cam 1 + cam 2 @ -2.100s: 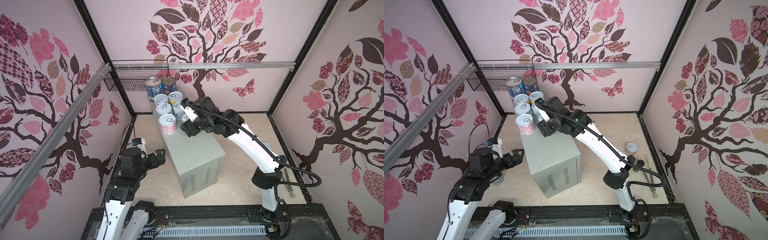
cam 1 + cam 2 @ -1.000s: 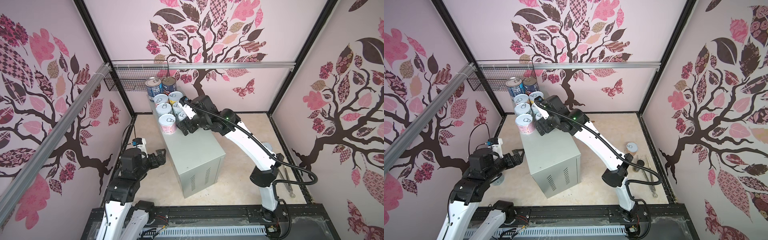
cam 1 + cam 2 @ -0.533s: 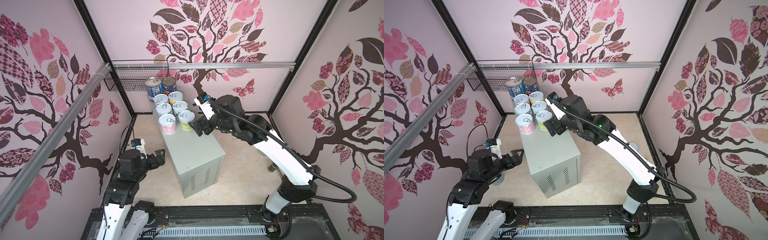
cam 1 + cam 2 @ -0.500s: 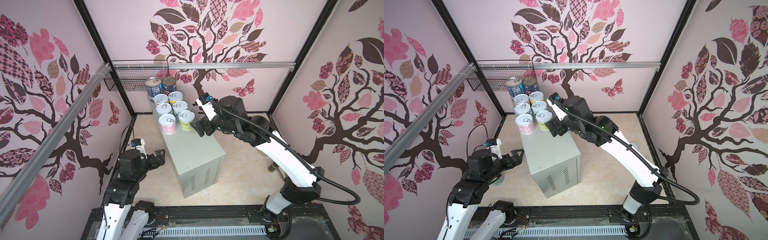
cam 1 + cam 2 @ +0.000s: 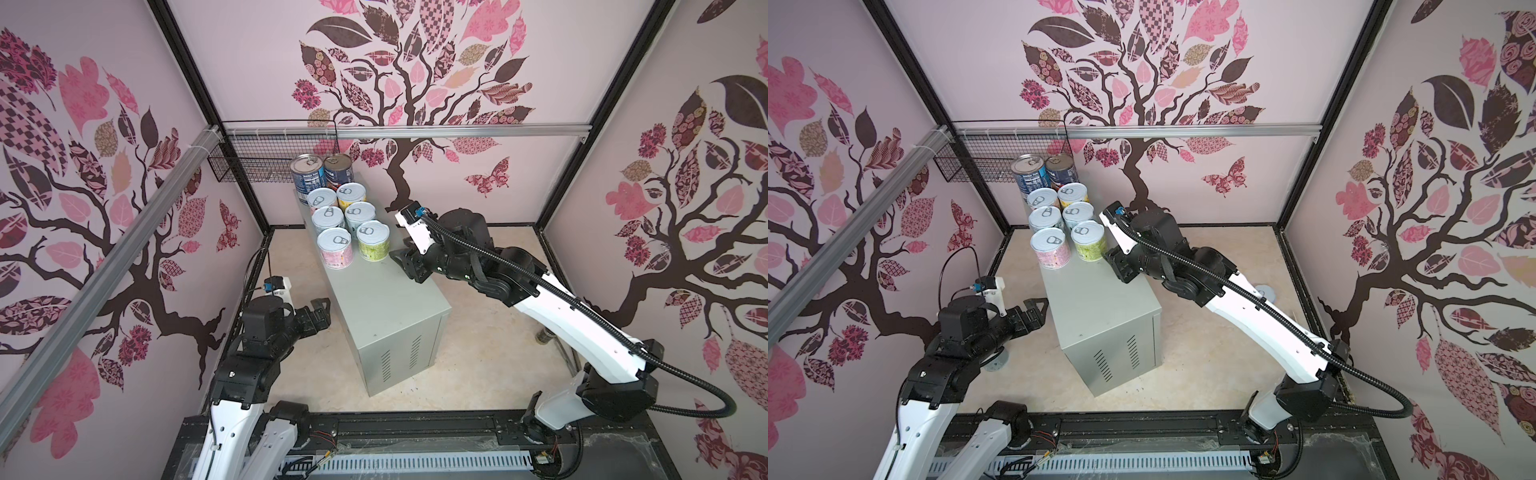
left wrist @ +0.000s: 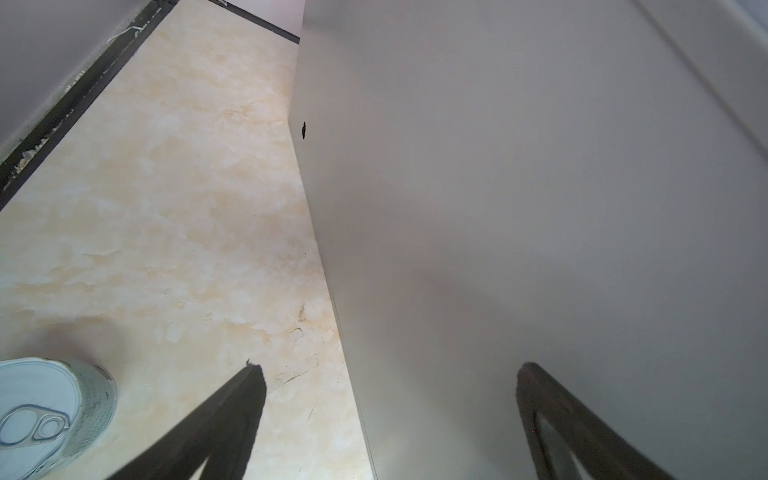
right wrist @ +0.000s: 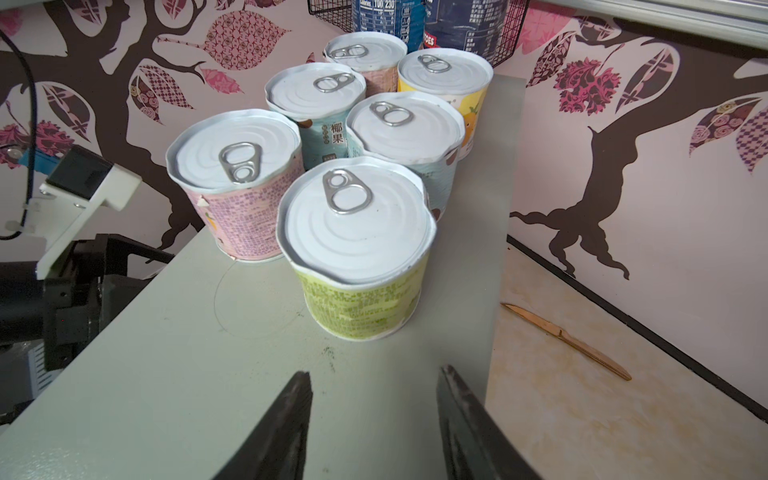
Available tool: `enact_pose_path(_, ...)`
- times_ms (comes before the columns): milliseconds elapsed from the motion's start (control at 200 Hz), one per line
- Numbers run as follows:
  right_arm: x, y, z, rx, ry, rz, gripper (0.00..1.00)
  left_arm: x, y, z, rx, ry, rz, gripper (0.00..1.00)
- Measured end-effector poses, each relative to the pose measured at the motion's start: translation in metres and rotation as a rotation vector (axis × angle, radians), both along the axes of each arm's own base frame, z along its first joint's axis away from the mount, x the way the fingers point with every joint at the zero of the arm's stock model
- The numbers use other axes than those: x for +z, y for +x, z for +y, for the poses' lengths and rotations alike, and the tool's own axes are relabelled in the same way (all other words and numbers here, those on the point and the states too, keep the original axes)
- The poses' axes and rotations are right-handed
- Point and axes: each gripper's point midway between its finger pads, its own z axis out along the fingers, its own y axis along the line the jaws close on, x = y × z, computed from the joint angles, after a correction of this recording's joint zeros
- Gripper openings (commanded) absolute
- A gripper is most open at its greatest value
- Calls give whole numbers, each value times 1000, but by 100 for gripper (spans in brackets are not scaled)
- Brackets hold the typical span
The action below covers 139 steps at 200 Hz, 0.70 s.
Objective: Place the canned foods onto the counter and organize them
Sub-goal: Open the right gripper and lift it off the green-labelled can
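Note:
The counter [image 5: 386,299] is a grey metal cabinet in the middle of both top views. Several short canned foods with white pull-tab lids stand in two rows at its far end, behind them two taller tins [image 5: 307,172]. Nearest in the rows are a green-labelled can [image 5: 373,241] [image 7: 357,266] and a pink one [image 5: 336,248] [image 7: 239,187]. My right gripper [image 5: 403,266] [image 7: 376,374] hovers over the counter just short of the green can, open and empty. My left gripper [image 5: 322,309] [image 6: 390,368] is open beside the counter's left wall. Another can [image 6: 50,411] stands on the floor by it.
A black wire basket [image 5: 257,162] hangs on the back wall behind the tall tins. One can [image 5: 1264,291] sits on the floor to the right, partly hidden by my right arm. A thin golden knife [image 7: 569,340] lies on the floor near the back wall.
My right gripper let go of the green can beside the pink one, drew back toward the near right, and its jaws have narrowed. The left arm has not moved.

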Motion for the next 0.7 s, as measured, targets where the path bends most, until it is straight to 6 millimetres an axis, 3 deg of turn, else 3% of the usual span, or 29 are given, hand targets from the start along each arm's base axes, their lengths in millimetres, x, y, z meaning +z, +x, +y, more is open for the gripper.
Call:
enact_pose_path(345, -29, 25, 20, 16, -13, 54, 50, 0, 1, 1, 5, 5, -1, 98)
enact_pose_path(695, -29, 25, 27, 37, 2, 66, 55, 1, 2, 4, 29, -3, -3, 98)
